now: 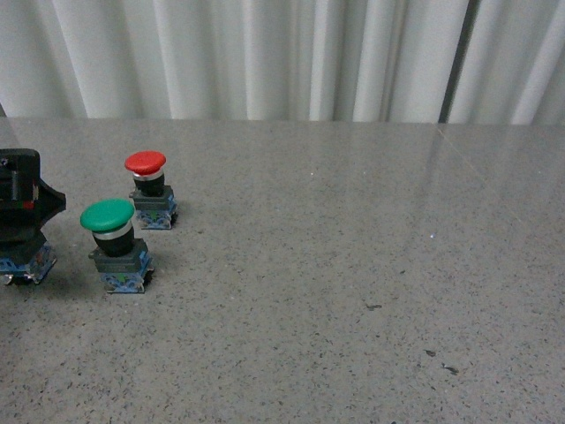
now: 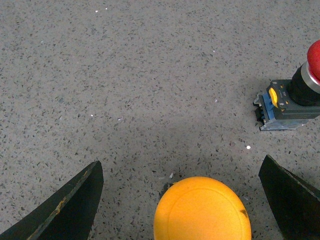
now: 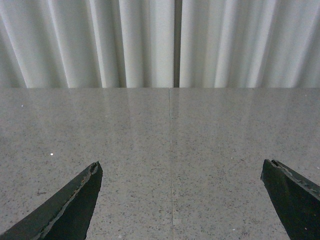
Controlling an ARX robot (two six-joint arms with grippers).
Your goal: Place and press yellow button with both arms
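From the front, the left gripper [image 1: 18,199] hangs at the far left edge of the counter [image 1: 353,265], right over the yellow button [image 1: 26,262]. Only the button's blue-grey base shows under it. A green button [image 1: 109,218] stands just beside it and a red button [image 1: 146,163] a little further back. The right arm is out of this view.

Looking down from the left wrist, the yellow cap sits upright between the spread fingers [image 2: 70,205], with bare counter on both sides and neither finger touching it. So the gripper is wide and holds nothing. The red button stands off to one side.

From the right wrist, the right gripper [image 3: 180,164] is also wide and empty, facing bare counter and a white curtain [image 3: 150,40]. I judge the left arm is by far the nearer one.
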